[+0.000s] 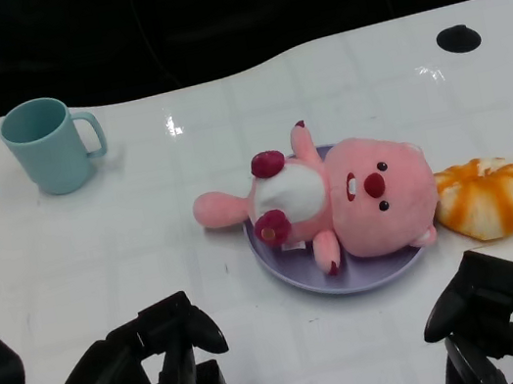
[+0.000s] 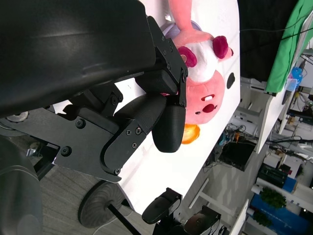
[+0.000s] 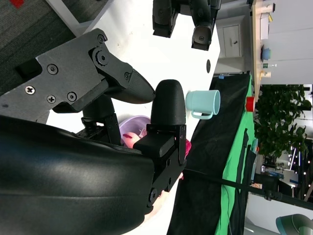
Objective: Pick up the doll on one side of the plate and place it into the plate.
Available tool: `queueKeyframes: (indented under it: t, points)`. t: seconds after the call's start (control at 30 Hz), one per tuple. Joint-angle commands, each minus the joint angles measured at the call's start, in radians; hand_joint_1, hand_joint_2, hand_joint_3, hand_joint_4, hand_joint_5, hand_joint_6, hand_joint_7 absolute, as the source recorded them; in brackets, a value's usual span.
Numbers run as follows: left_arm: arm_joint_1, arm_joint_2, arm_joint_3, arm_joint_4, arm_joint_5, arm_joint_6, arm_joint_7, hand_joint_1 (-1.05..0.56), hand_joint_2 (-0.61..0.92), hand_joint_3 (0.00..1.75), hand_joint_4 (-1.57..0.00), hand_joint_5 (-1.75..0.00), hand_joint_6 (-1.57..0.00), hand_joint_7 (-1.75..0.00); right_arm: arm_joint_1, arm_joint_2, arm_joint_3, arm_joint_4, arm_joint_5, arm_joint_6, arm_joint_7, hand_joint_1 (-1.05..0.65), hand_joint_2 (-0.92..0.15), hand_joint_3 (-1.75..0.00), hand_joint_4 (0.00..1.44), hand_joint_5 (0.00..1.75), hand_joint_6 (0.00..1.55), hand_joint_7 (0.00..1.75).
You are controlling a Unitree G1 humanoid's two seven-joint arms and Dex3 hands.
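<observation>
A: What are the hands doing?

B: The left hand (image 1: 155,379) hangs low at the near edge of the bench (image 1: 146,241), fingers nearly closed and holding nothing. The right hand (image 1: 502,318) is the same on its side, empty, fingers nearly closed, clear of everything.

A: And the doll?

B: The pink doll (image 1: 337,198) lies on its back across the purple plate (image 1: 371,276). Its head and body rest on the plate, but its tail sticks out over the rim onto the bench, toward the mug (image 1: 49,144).

A: So what could go wrong?

B: I judge the placing nearly done, yet the doll overhangs. A nudge from either hand could roll it off or drag the plate along. The orange toy (image 1: 486,196) lies just beside the doll's head, so a reach from the right could knock it.
</observation>
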Motion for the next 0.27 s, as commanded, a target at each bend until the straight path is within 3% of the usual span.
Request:
queueKeyframes:
  t: [0.03, 0.27]
  points:
    - [-0.006, 0.012, 0.006, 0.007, 0.004, 0.000, 0.007, -0.06, 0.40, 1.51, -0.94, -1.75, -0.75, -1.69, 0.000, -0.007, -0.014, 0.002, 0.009, -0.016, 0.000, -0.24, -0.61, -1.11, 0.61, 1.74, 0.52, 1.49]
    - [-0.009, 0.023, 0.008, 0.006, 0.006, 0.009, 0.007, -0.06, 0.41, 1.50, -0.94, -1.75, -0.75, -1.70, 0.003, -0.006, -0.008, -0.002, 0.001, -0.017, -0.004, -0.24, -0.62, -1.10, 0.61, 1.75, 0.51, 1.50]
